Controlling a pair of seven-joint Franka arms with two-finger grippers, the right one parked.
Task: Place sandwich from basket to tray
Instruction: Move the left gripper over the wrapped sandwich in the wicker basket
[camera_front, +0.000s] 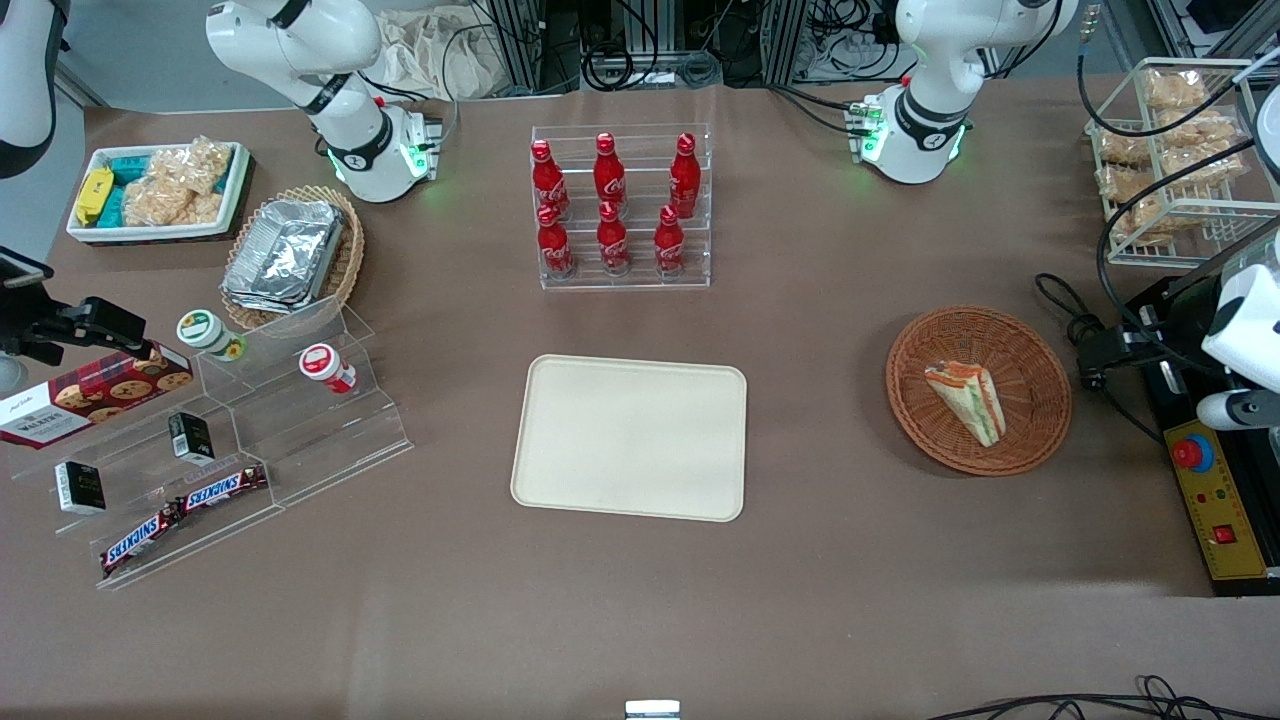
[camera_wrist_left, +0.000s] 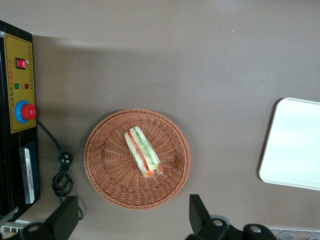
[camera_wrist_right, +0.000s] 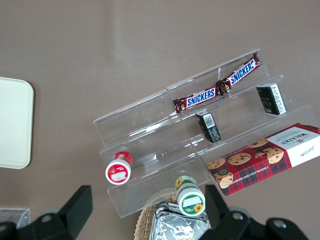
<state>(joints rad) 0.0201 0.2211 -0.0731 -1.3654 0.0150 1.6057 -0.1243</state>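
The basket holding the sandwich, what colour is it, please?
Reddish-brown woven wicker basket; clearest in the left wrist view.

The working arm (camera_front: 935, 60) is white, round and smooth, like fat tubes joined together. Its base (camera_front: 915, 140) is a white dome on the brown tabletop (camera_front: 800, 600), far from the front camera. The base has a black ring with a small white mark, and green lights glow on its sides. Thin cables (camera_front: 856, 120) plug into it. The gripper (camera_wrist_left: 132, 219) hangs over the tabletop toward the working arm's end. Its two fingers (camera_wrist_left: 64, 220) are black and blocky and stand wide apart. A round grey screw (camera_wrist_left: 255, 229) sits just beside one of them.
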